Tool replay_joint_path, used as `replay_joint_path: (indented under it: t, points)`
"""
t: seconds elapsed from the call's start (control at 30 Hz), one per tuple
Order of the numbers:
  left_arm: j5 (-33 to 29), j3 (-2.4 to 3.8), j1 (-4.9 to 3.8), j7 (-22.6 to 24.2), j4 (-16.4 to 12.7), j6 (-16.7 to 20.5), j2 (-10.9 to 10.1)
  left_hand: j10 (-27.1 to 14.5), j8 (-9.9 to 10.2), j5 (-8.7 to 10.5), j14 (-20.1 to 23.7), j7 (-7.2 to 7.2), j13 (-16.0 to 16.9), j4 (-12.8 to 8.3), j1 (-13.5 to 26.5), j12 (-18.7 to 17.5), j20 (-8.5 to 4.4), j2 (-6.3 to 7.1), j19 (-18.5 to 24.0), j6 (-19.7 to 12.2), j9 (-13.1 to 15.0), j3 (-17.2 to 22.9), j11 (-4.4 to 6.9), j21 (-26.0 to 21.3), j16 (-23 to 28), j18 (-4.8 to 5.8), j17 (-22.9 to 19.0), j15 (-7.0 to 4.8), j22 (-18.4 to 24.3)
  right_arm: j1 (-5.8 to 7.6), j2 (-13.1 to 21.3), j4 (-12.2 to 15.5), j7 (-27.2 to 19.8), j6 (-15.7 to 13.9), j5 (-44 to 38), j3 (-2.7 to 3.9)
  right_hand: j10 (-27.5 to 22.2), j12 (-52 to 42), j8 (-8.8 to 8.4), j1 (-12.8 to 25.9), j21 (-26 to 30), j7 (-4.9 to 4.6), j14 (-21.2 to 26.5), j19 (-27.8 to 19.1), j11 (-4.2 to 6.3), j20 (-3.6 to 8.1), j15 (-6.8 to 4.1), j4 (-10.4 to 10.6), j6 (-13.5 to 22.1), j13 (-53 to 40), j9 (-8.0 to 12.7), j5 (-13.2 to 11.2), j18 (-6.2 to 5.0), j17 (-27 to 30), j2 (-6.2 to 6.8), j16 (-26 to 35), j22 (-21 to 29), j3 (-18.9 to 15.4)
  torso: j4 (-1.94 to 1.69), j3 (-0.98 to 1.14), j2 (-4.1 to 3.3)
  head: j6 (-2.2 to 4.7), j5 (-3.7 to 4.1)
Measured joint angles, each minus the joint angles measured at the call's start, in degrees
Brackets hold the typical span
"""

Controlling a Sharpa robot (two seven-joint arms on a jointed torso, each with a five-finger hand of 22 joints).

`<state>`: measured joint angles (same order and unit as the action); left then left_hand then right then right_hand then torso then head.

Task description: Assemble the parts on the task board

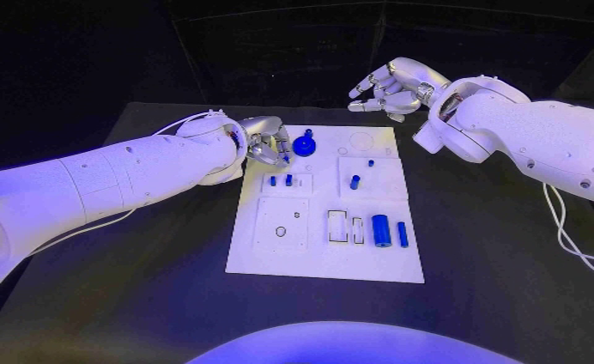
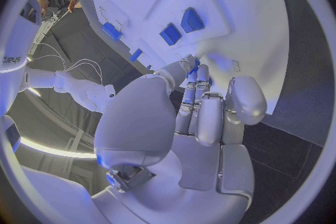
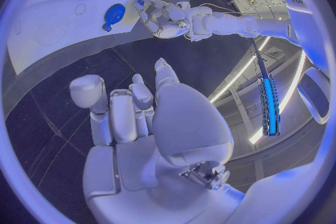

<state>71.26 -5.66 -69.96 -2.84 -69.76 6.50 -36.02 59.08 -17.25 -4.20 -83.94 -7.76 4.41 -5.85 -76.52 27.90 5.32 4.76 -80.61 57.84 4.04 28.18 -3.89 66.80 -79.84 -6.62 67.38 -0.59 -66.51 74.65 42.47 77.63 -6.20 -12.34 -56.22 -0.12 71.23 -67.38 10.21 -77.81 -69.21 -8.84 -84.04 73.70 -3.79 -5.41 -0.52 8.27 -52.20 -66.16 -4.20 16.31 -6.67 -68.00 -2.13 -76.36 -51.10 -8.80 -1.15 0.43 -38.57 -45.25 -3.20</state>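
My left hand (image 1: 265, 142) is at the far left corner of the white board (image 1: 324, 263), fingers pinching a small blue piece (image 2: 195, 63). The round blue part (image 1: 306, 144) lies just beside it. My right hand (image 1: 394, 87) hangs beyond the board's far edge, half-curled, holding nothing.

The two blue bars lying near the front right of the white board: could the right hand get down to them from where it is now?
Probably yes. The right hand hovers beyond the task board, holding nothing, and the two blue bars lie uncovered. The left hand is busy at the board's far left, out of the way.
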Motion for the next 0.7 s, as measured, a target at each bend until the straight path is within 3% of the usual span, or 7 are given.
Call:
replay_joint_path:
  t: [0.7]
  points:
    - [-0.09, 0.01, 0.17, -0.30, 0.01, -0.93, 0.10, 0.21, 0.32, 0.21, 0.00, 0.00, 0.00, -0.16, 0.00, 0.00, 0.00, 0.00, 0.00, 0.00, 0.00, 0.16, 0.21, 0.00, 0.00, -0.01, -0.36, 0.00, -0.02, 0.00, -0.02, -0.01, 0.00, 0.00, 0.00, 0.00, 0.00, 0.00, 0.00, 0.00, 0.00, 0.00, 0.00, 0.00, 0.00, 0.00, 0.00, 0.00, 0.00, 0.00, 0.00, 0.00, 0.00, 0.01, 0.00, 0.00, 0.00, 0.00, -0.07, -0.04, 0.02, -0.13, -0.25]
